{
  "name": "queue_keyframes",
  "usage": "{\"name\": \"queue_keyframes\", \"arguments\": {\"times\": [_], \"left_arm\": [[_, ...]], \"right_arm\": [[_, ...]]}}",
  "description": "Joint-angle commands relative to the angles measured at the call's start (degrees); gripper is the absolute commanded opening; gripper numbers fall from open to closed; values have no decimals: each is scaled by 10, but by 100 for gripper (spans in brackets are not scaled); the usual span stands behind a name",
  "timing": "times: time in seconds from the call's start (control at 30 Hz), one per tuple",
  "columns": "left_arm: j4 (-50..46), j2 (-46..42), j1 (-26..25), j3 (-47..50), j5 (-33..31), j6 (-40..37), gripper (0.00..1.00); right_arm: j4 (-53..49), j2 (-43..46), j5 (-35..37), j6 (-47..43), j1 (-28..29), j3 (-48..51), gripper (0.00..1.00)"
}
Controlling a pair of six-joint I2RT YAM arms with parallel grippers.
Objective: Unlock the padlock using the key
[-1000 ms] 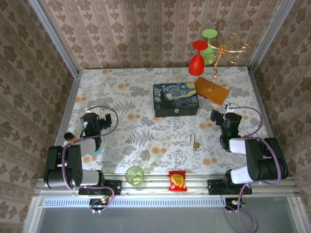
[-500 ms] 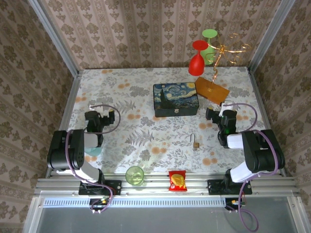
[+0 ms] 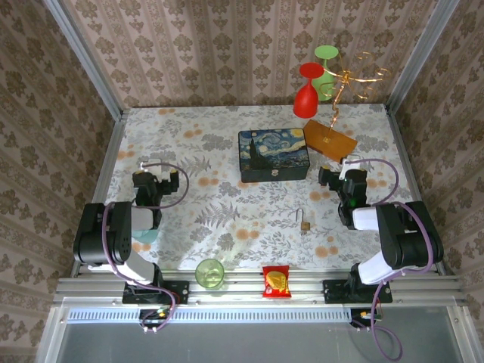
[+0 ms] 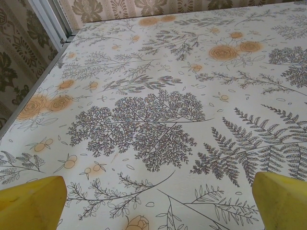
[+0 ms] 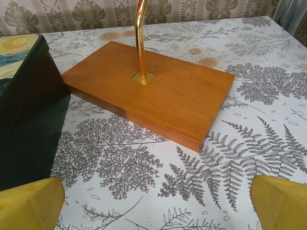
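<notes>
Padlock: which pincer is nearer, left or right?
Right. The right pincer sits a short way beyond and to the right of the padlock. The left pincer is far across the table on the padlock's left.

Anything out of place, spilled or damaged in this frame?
Nothing is spilled or damaged. One mild oddity: the snack packet and green cup sit at the near edge, on or over the metal rail. The padlock lies on the table with nothing touching it.

My gripper [image 5: 153, 203] gapes wide before a rectangular wooden base [image 5: 163, 93] bearing a brass rod [image 5: 139, 38], beside a dark painted box [image 5: 26, 110].
</notes>
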State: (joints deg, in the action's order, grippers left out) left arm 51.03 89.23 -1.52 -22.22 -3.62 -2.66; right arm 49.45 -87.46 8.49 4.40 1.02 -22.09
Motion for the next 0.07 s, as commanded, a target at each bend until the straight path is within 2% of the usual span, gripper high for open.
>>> {"name": "queue_keyframes", "arguments": {"times": [0.0, 0.03], "left_arm": [[18, 0, 0, -1, 1, -10, 100], [18, 0, -2, -1, -1, -11, 100]], "right_arm": [[1, -1, -6, -14, 4, -8, 100], [2, 1, -4, -13, 4, -6, 100]]}}
